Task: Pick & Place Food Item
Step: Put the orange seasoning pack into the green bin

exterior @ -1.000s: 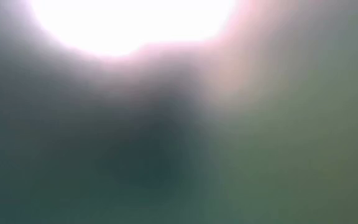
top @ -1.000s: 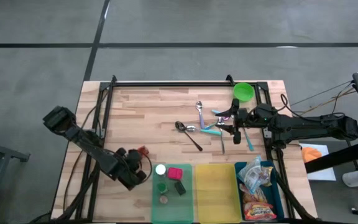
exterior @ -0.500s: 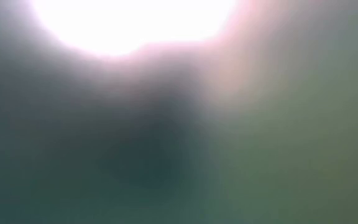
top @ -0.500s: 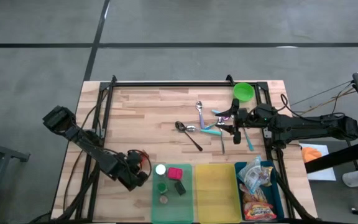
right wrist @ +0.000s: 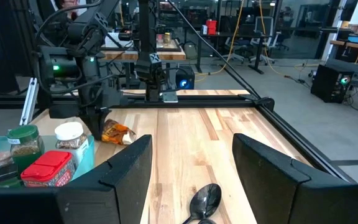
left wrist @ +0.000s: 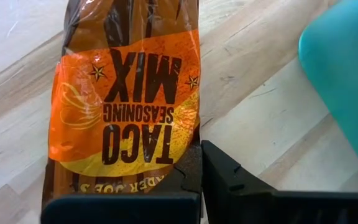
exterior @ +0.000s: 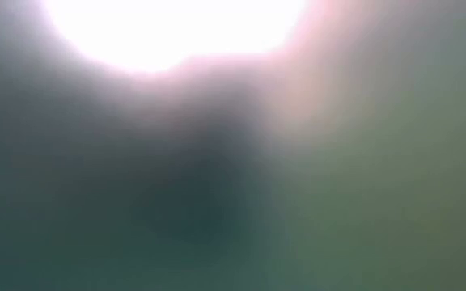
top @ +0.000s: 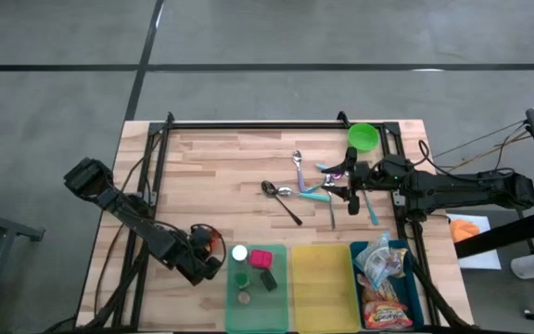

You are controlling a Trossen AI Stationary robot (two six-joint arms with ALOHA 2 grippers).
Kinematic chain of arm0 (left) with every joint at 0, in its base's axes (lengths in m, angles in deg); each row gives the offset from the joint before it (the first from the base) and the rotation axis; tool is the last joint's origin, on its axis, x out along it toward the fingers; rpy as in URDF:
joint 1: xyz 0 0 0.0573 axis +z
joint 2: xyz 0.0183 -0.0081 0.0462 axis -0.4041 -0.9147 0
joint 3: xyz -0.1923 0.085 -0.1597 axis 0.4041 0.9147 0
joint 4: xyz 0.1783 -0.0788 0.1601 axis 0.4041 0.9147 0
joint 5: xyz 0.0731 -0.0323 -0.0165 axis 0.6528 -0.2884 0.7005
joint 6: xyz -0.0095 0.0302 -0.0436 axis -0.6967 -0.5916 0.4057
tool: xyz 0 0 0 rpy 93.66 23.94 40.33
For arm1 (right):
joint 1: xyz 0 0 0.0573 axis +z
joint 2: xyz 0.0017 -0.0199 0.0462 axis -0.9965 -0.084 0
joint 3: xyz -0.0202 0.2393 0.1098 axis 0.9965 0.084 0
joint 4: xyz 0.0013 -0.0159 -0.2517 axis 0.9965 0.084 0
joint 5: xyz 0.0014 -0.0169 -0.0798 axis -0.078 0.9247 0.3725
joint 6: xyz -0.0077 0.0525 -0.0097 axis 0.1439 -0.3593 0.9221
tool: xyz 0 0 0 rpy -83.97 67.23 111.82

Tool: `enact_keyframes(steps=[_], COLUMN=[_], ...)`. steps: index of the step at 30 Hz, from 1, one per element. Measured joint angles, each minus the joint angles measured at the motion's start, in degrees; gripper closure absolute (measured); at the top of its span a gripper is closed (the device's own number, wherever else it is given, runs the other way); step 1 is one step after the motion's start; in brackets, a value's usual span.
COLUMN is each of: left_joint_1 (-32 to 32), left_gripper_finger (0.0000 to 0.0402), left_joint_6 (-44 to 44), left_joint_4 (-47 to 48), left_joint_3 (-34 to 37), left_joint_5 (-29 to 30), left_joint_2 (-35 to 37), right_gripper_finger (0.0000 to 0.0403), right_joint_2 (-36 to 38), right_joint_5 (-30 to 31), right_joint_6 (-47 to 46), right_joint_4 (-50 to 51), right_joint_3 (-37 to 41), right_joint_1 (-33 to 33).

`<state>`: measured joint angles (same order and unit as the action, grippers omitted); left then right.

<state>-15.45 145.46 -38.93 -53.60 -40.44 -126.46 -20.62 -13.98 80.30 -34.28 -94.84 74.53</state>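
An orange-and-brown taco seasoning mix packet (left wrist: 123, 112) sits at the near left of the table, just left of the green bin (top: 281, 306). In the high view it is a small orange patch (top: 213, 238) beside my left gripper (top: 202, 255), which points steeply down and is shut on it. The right wrist view shows the packet (right wrist: 117, 132) low under that arm. My right gripper (top: 341, 181) waits open and level over the cutlery at the far right, holding nothing. The low view is only blur. My left gripper pinches the packet's side edge near one corner (left wrist: 190, 163) between its two shut fingers. The fingers come steeply from above and run along the packet's length. The packet stretches away from the fingertips over the wood; I cannot tell whether it touches the table.
The green bin holds spice jars (top: 240, 252) and a red-lidded tub (top: 261, 259). Right of it stand a yellow bin (top: 321, 288) and a blue bin (top: 404, 278) of snack bags. A green bowl (top: 363, 136) and spoons (top: 281, 197) lie at the far right.
My left gripper has rolled at the wrist without shifting place and stays shut. The packet has swung with it, from the far side of the gripper toward the table's near edge and the green bin.
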Motion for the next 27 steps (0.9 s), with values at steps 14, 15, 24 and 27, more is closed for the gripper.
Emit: enact_keyframes(steps=[14, 15, 24, 27], left_joint_1=[0.0, 0.0, 0.0, 0.0], left_gripper_finger=[0.0290, 0.0283, 0.0248, 0.0247], left_joint_6=[0.0, 0.0, 0.0, -0.3], left_joint_4=[-0.3, -0.4, -1.6, -1.2], left_joint_3=[-0.1, -0.1, -0.1, -0.1], left_joint_5=[0.0, 0.0, 0.0, 0.0], left_joint_2=[0.0, 0.0, 1.7, 3.3], right_gripper_finger=[0.0181, 0.0181, 0.0181, 0.0181], right_joint_2=[0.0, 0.0, 0.0, 0.0], right_joint_5=[0.0, 0.0, 0.0, 0.0], right_joint_6=[0.0, 0.0, 0.0, 0.0], right_joint_4=[0.0, 0.0, 0.0, 0.0], right_joint_3=[0.0, 0.0, 0.0, 0.0], right_joint_1=[0.0, 0.0, 0.0, 0.0])
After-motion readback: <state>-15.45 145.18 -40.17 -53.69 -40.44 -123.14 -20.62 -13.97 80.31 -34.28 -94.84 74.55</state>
